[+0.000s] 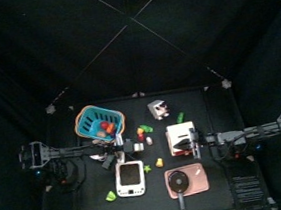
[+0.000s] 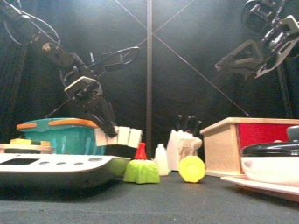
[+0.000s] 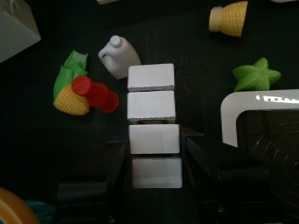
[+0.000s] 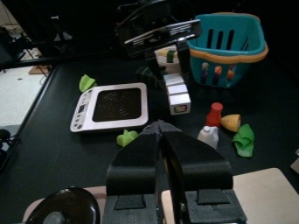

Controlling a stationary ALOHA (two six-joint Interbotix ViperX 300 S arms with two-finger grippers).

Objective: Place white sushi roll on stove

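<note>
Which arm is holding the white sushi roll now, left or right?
Left. The left gripper is closed on the end of the white sushi roll, while the right gripper hangs shut, well away from it.

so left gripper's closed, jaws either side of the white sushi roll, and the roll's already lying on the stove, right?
Not quite. The white sushi roll is not on the stove; it is held above the black table beside it, as the left wrist view shows. The rest holds: the left gripper is closed, with its jaws either side of the roll's end.
</note>
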